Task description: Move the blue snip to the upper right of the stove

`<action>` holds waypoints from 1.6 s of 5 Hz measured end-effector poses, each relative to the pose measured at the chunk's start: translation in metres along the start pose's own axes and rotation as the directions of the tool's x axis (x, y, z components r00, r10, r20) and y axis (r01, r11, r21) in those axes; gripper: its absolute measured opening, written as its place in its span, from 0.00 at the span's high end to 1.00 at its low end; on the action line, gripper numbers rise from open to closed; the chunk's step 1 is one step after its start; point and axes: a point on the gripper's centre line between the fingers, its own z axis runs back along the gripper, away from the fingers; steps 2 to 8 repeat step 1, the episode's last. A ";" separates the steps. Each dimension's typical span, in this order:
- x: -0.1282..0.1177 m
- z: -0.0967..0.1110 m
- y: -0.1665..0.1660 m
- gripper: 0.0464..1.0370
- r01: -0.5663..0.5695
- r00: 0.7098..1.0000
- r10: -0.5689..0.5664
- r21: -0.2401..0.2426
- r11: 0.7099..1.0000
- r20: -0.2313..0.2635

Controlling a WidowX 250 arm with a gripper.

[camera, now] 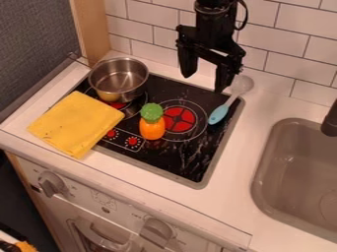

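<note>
Camera view: an oval-ended blue spoon (219,114) lies on the glossy stove (179,160).

Soft light glints off the metal pot (113,92).

The sink (262,170) and black faucet (330,122) run off the right edge; yellow cloth (76,123) hides part of the stove (174,160).

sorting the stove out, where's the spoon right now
In the camera view, the spoon lies across the stove's upper right edge, its blue end on the stove, right of the red burner.
</note>
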 end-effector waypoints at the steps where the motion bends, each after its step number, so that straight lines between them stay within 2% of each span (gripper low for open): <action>1: 0.000 0.000 0.000 0.04 -0.002 1.000 0.002 0.000 1.000 0.000; 8: 0.000 0.000 0.000 0.04 -0.002 1.000 0.002 0.000 1.000 0.000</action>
